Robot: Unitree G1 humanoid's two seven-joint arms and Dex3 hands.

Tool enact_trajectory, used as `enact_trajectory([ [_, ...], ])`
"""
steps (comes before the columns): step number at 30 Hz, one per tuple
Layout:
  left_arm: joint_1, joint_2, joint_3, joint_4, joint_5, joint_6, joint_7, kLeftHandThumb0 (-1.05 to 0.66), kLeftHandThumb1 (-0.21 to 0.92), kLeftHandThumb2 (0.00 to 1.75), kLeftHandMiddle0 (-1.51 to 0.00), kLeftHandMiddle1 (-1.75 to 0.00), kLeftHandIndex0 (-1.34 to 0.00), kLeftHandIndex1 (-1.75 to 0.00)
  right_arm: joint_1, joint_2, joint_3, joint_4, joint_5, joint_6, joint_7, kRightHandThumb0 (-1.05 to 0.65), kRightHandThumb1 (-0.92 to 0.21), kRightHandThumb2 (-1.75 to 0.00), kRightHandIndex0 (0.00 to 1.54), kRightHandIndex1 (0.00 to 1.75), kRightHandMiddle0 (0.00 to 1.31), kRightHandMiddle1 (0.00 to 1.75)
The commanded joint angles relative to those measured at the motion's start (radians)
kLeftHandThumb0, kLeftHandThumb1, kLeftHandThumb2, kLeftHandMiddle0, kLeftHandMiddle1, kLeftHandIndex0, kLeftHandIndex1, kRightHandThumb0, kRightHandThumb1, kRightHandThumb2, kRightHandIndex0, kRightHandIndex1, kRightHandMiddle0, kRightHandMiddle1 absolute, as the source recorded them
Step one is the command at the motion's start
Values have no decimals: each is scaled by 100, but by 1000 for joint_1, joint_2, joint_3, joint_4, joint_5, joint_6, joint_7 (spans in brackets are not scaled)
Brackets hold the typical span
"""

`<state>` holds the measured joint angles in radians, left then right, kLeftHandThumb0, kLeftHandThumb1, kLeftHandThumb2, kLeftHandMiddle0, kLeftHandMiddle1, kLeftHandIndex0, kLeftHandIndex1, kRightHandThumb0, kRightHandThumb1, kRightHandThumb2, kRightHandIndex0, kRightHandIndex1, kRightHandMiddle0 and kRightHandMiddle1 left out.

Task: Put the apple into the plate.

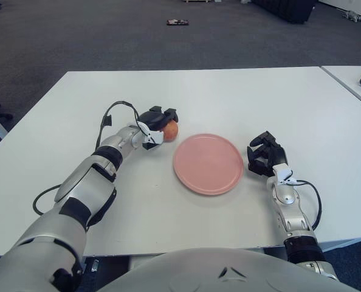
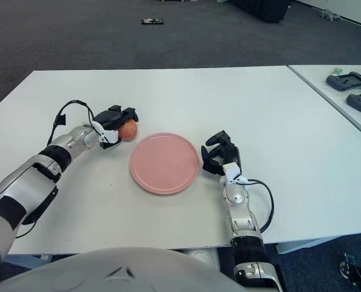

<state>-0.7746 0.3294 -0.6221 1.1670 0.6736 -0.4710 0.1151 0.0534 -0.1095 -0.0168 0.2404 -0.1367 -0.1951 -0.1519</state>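
While your left hand (image 1: 157, 123) curls its fingers around the apple (image 1: 169, 130), that apple sits just left of the pink plate (image 1: 208, 163) on the white bench (image 1: 241, 97); your empty right hand (image 1: 264, 155), fingers relaxed, shows just right of the plate.

Apple (image 1: 170, 130): small, round, red-orange with a paler yellowish patch; sits low at the table, just off the upper-left rim of the plate, not on it; partly covered by the black fingers of my left hand (image 1: 157, 121), which wrap its top and left side. Plate (image 1: 208, 163): pink, round, shallow, lying flat, nothing on it.
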Motion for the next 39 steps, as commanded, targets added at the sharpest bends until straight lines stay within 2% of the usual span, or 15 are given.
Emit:
enact_trajectory([
  [1, 60, 0, -17, 19, 21, 24, -57, 0, -10, 175, -96, -163, -69, -175, 25, -4, -1, 36, -17, 57, 0, -41, -54, -105, 66, 156, 43, 175],
  [9, 70, -3, 6, 2, 0, 46, -74, 0, -9, 175, -95, -164, -69, -175, 24, -7, 3, 33, -25, 72, -5, -41, -54, -104, 64, 156, 43, 175],
  [16, 81, -8, 26, -11, -27, 67, -95, 0, -9, 175, -95, -164, -69, -175, 30, -8, 4, 35, -17, 39, 4, -41, -54, -104, 66, 160, 43, 175],
  [22, 87, -14, 54, -15, -63, 73, -125, 0, -10, 175, -96, -162, -70, -175, 31, -7, 5, 37, -16, 29, 6, -41, -54, -105, 69, 156, 44, 175],
  [32, 109, -52, 260, -18, -321, 80, -319, 0, -10, 175, -97, -161, -70, -175, 28, -3, 3, 37, -21, 44, -5, -41, -54, -105, 67, 155, 44, 175],
  [39, 115, -60, 352, -30, -427, 55, -400, 0, -10, 175, -97, -161, -70, -175, 29, -1, 3, 32, -22, 57, -7, -41, -53, -106, 65, 158, 44, 175],
])
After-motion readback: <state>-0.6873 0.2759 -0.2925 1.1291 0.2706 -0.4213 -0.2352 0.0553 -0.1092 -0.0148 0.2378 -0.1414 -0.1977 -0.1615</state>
